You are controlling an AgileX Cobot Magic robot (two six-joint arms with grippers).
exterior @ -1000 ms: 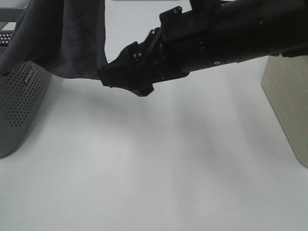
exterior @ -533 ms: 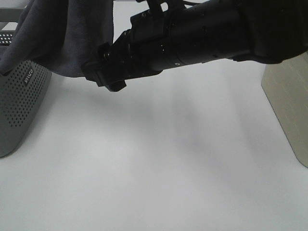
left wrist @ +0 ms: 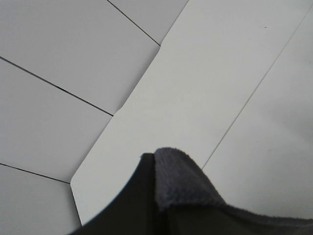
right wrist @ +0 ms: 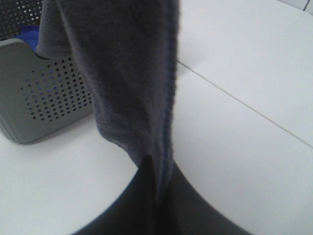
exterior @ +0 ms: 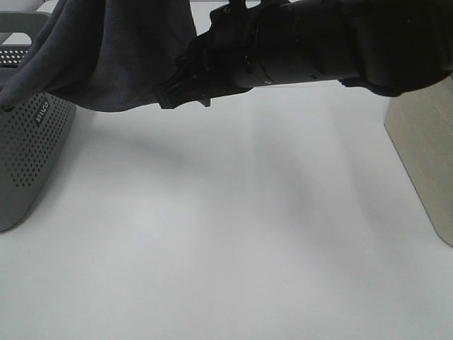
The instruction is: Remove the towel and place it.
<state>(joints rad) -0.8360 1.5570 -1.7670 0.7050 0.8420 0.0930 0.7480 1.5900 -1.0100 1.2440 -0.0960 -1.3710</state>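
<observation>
Clamped on the towel's (exterior: 106,64) hanging edge with the right gripper (right wrist: 155,174), pinching another edge with the left gripper (left wrist: 154,162). Looks plush, limp, light; best held by corners.

White table (exterior: 226,248), grey tiled floor (left wrist: 58,49)

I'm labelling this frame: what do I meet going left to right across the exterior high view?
perforated grey basket → dark grey towel → right gripper → beige container
</observation>
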